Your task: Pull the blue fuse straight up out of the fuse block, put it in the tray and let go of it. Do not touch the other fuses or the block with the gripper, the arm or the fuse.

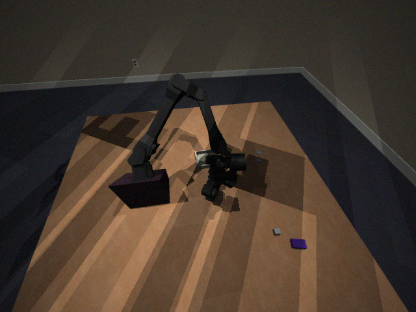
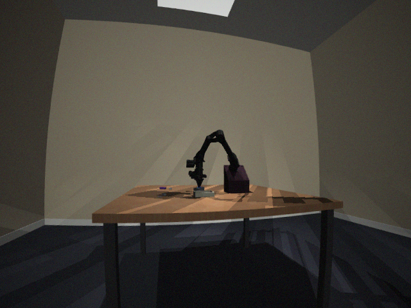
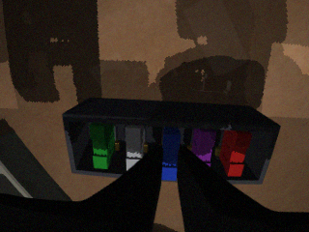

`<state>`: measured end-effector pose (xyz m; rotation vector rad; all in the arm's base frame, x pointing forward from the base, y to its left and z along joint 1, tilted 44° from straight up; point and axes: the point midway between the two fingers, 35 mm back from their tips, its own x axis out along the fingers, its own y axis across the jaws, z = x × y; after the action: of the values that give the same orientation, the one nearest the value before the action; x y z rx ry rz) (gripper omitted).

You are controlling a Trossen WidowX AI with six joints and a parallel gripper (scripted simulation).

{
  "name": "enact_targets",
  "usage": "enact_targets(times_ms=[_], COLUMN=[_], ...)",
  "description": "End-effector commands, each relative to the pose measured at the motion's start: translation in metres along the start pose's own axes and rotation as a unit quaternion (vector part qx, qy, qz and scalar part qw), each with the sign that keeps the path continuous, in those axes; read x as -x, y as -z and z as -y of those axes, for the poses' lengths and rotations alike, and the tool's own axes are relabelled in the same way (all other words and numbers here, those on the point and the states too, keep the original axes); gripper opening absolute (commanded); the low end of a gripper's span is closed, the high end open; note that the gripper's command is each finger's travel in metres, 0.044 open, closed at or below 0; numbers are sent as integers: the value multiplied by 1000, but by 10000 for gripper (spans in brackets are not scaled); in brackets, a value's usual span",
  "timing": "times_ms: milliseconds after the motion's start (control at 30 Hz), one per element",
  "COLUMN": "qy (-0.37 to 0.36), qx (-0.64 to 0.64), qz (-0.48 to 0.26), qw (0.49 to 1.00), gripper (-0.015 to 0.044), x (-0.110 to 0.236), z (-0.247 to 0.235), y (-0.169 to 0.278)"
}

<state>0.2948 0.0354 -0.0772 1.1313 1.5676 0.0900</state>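
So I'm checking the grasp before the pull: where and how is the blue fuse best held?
By its exposed top, from straight above, with the tool pinching its two side faces, as it does now. The blue fuse stands upright in the middle slot of the block, close between the grey fuse and purple fuse, so only a narrow vertical pinch seems to clear them.

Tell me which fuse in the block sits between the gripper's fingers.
The blue fuse, the middle of the five. The gripper is shut on it, with the white fuse and purple fuse just outside the fingers.
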Motion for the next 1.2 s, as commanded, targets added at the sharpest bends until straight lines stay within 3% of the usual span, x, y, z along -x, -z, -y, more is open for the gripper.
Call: enact_targets(times_ms=[0, 1167], qy=[0, 0], qx=[3, 2], qz=[1, 0], qw=[1000, 1000], gripper=[0, 0], x=[3, 20], z=[-1, -1], y=[0, 0])
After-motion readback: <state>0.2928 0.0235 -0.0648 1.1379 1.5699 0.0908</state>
